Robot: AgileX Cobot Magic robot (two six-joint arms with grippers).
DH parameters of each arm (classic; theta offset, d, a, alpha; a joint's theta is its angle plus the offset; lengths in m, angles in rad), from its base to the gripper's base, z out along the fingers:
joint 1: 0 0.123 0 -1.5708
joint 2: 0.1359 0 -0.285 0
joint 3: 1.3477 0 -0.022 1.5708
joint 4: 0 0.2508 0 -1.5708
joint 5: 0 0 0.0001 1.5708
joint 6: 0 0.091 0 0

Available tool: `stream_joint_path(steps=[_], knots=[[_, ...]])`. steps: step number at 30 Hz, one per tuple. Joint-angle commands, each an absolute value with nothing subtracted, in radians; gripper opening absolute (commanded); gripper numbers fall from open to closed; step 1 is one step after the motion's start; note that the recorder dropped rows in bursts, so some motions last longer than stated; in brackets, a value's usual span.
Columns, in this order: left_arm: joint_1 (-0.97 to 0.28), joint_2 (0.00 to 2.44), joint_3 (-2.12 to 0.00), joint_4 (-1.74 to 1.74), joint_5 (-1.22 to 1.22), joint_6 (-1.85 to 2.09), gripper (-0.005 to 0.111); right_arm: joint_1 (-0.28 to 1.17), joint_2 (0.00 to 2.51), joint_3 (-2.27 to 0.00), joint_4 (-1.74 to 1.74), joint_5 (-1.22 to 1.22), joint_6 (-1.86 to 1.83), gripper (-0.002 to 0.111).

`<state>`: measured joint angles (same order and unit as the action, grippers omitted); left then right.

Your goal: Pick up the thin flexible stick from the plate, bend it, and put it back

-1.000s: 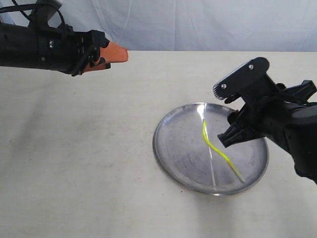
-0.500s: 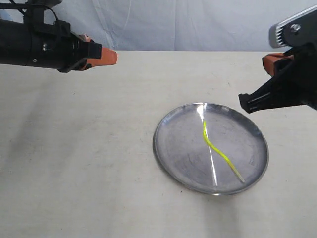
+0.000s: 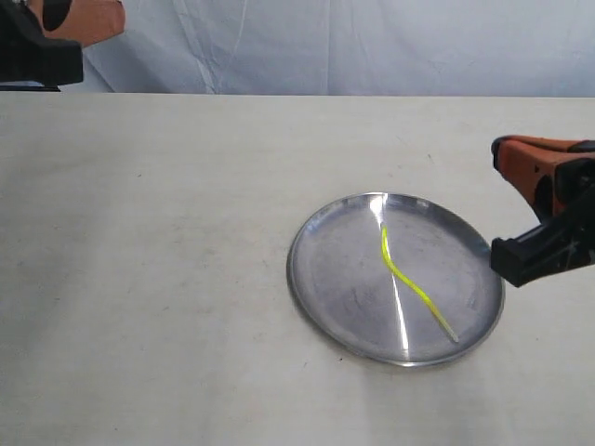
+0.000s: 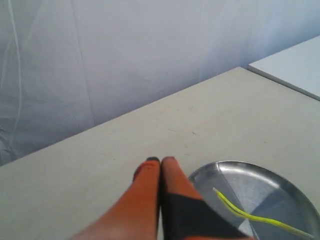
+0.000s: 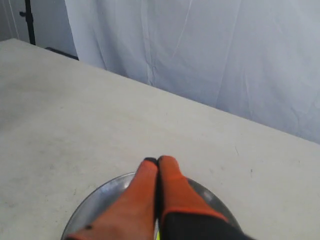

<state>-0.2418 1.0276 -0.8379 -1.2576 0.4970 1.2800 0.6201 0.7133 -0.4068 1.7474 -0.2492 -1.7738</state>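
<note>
**Stick on plate, both fingers closed and empty**

Stick (image 3: 409, 279) lies inside the plate (image 3: 330, 279), loose, touched by neither arm. It is yellow-green and bent in a shallow S. Its pale end is the end nearer the right fingers (image 3: 521, 158). The plate sits flat on the counter (image 3: 167, 279) with a bright streak running across it beside the stick.

Right fingers: orange, pressed together tip to tip in the right wrist view (image 5: 154, 167), nothing between them. In the exterior view they are high up to the right of the plate, on the side away from the left arm, and clear of the metal. The stick is well below them, on the plate side of the tips, not touching. In the right wrist view the plate (image 5: 100, 200) is below the tips and partly hidden by them. The stick is too hidden there to place.

Left fingers (image 3: 98, 20): also orange, closed flat against each other in the left wrist view (image 4: 156, 167), gripping nothing. In the exterior view they are well apart from the plate, high above the counter in front of the white cloth backdrop (image 3: 372, 46). From the left wrist view the plate (image 4: 240, 172) shows past the tips and off to one side, with the stick (image 4: 250, 216) curved across it. Bare counter lies between those tips and the plate.
</note>
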Motion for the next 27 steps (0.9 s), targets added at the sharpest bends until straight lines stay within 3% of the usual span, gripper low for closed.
stream_joint_path(steps=[1, 16, 18, 23, 27], knots=[[-0.241, 0.977, -0.824, -1.248, 0.491, 1.281, 0.0, 0.62, 0.703, -0.394, 1.744, -0.244, -1.769, 0.0], [-0.241, 0.966, -0.824, -1.228, 0.491, 1.281, 0.0, 0.59, 0.66, -0.394, 1.744, -0.304, -1.769, 0.0], [-0.241, 0.966, -0.824, -1.221, 0.491, 1.283, 0.0, 0.498, 0.561, -0.389, 1.744, -0.304, -1.765, 0.0], [-0.241, 0.966, -0.824, -1.216, 0.491, 1.283, 0.0, 0.026, 0.237, -0.283, 1.744, -0.081, -1.656, 0.0], [-0.241, 0.966, -0.824, -1.216, 0.491, 1.283, 0.0, -0.016, 0.147, -0.209, 1.744, -0.058, -1.631, 0.0]])
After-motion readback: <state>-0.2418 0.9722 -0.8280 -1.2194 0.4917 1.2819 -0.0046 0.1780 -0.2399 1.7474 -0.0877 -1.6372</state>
